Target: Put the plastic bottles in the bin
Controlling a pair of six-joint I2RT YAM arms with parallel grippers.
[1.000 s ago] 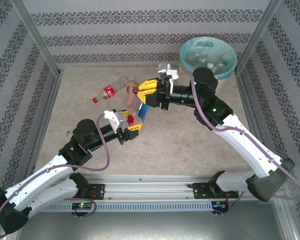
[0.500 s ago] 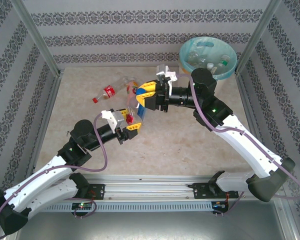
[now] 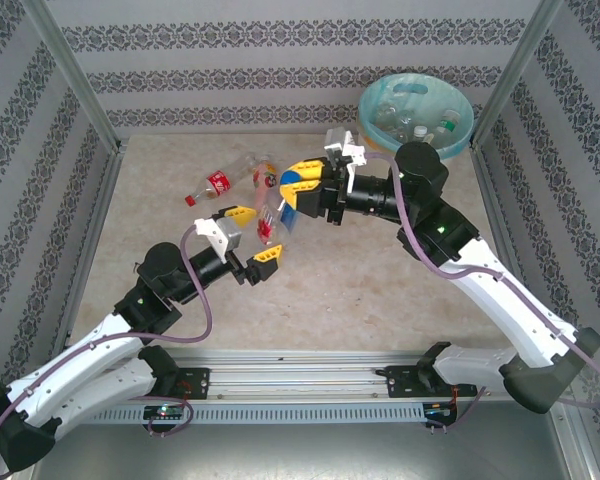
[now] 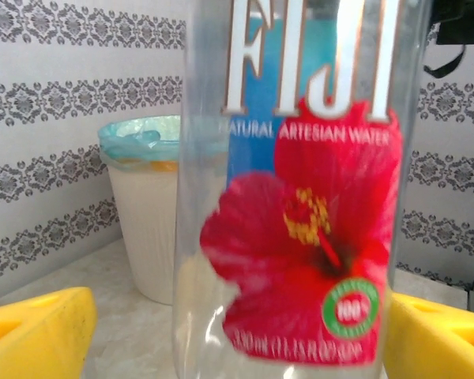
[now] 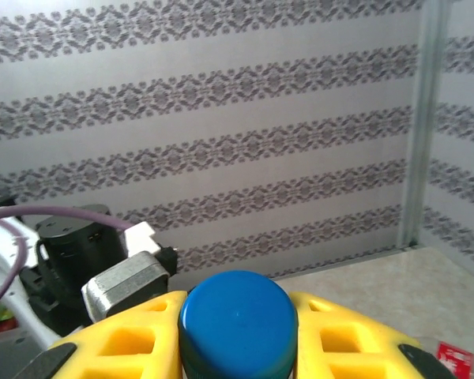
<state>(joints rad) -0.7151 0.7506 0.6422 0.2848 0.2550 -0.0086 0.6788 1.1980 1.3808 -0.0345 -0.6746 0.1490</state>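
Fiji bottle [image 4: 300, 237]: likely light, slick, crushable; right gripper [image 5: 237, 335] clamps its stiff capped neck, left gripper [image 3: 258, 232] jaws spread apart at 7 o'clock.

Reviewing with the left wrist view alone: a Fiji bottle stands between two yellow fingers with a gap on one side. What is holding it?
Observer: In the top view, the right end effector is shut on the Fiji bottle; the left end effector is open around it.
Operator: Gripped where?
Observer: At its top. The right wrist view shows the blue cap between that arm's yellow fingers.
Operator: Any other bottles outside the bin?
Observer: Yes, a red-labelled bottle lies on the table, beyond both arms.
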